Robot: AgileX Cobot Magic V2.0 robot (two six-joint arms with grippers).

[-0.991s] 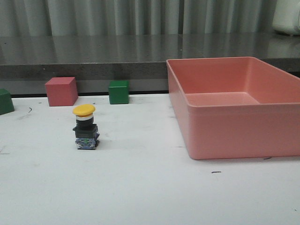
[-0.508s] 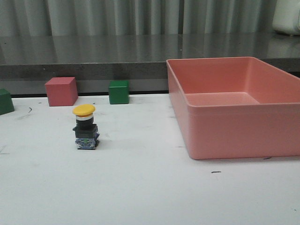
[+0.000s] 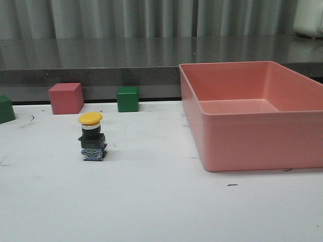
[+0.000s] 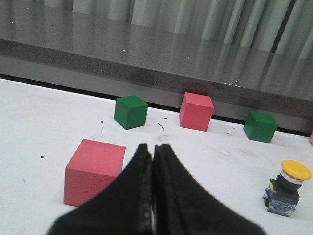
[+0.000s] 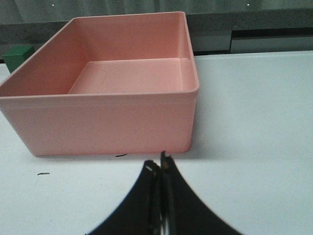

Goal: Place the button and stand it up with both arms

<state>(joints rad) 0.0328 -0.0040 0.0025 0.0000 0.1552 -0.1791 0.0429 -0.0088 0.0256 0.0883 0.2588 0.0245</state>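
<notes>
1. The button (image 3: 92, 137) stands upright on the white bench (image 3: 151, 201), yellow cap on top and bluish base flat on the surface, on the left half of the front view.
2. It stands free, with nothing touching it, well apart from the pink bin (image 3: 252, 113) on the right.
3. Behind it, near the far edge of the bench, sit a pink cube (image 3: 66, 98) and a green cube (image 3: 127, 99); a second green cube (image 3: 6, 109) is cut off by the left border of the front view.
4. The left pincer (image 4: 152, 159) is closed, its two black fingers pressed together with nothing between them.
5. In the left wrist view, a nearer pink cube (image 4: 94, 170) lies just beside the left pincer's fingers; whether they touch it is hard to judge from this angle.
6. The same view shows the button off to one side, upright, well clear of the left pincer.
7. The right pincer (image 5: 160, 166) is likewise closed and empty, its tips meeting over bare bench.
8. It sits near the outer front wall of the pink bin, apart from it.
9. The bin's interior appears empty.
10. Neither arm shows in the front view.
</notes>
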